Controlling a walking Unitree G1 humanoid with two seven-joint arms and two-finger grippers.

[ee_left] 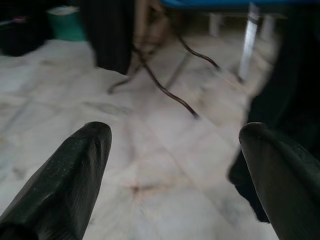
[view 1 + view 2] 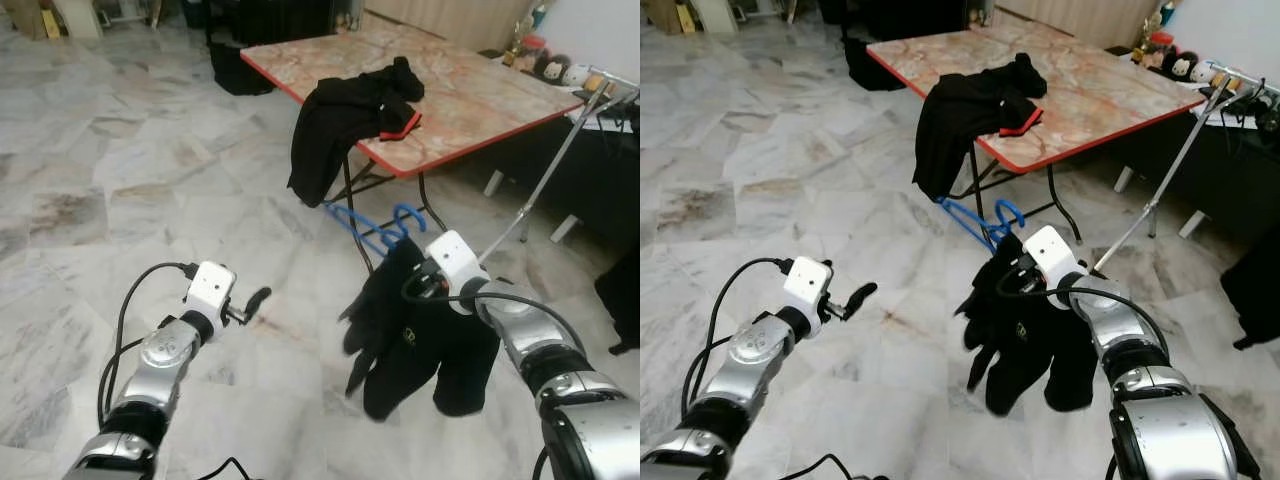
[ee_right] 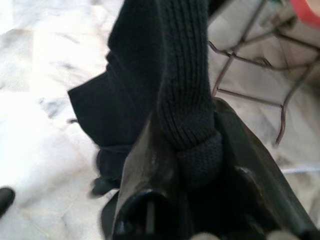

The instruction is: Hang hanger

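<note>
Lower left of frame: left gripper (image 2: 255, 300) hovers over bare marble floor (image 2: 100, 180), jaws spread, nothing between them. Centre: blue hanger (image 2: 375, 228) sits just above the black garment (image 2: 420, 340) that dangles low centre-right; another black garment (image 2: 345, 115) is draped over the near edge of the red-rimmed table (image 2: 480, 100) above it. Right: right gripper (image 3: 192, 165) has its jaws pinched on a ribbed fold of the hanging garment. Progress, my read: load is lifted and carried, hanging not done yet, no rail or hook identified. A thin metal pole (image 2: 555, 165) slants at upper right, can't tell if it's part of a rack. Hidden: most of the hanger behind cloth, can't tell if the garment is actually threaded on it; right fingertips buried in fabric in head views
</note>
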